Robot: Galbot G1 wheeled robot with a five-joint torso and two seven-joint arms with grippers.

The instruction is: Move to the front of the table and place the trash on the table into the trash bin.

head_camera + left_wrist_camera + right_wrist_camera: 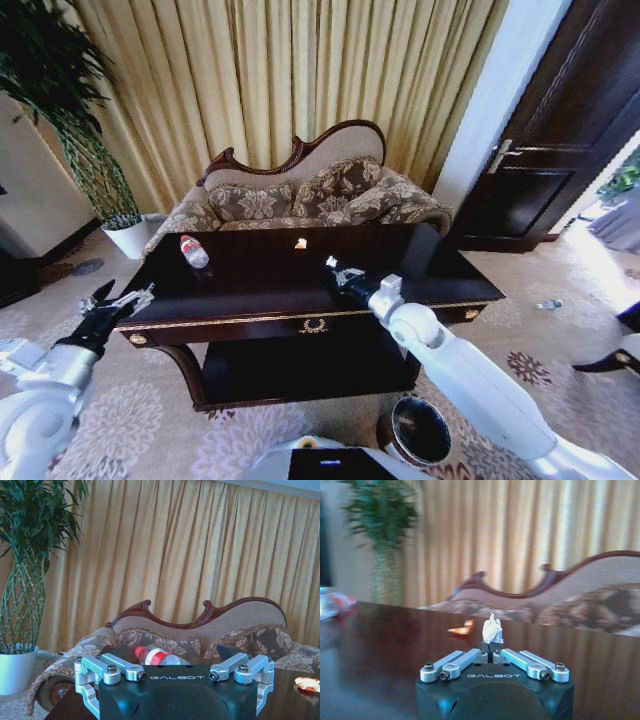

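My right gripper (331, 267) reaches over the middle of the dark-brown table (250, 290). In the right wrist view it (491, 649) is shut on a small white crumpled scrap of trash (492, 629) that sticks out from between its fingertips. A pale yellow-orange scrap (300, 243) (461, 628) lies on the tabletop just beyond, toward the sofa. The round dark trash bin (420, 430) stands on the carpet in front of the table, below my right arm. My left gripper (117, 300) (172, 674) hovers open at the table's left end.
A plastic water bottle with a red label (193, 250) (160, 656) lies on the table's left part. A patterned sofa (310, 195) stands right behind the table. A potted plant (110, 190) is at the back left and a dark door (560, 130) at the right.
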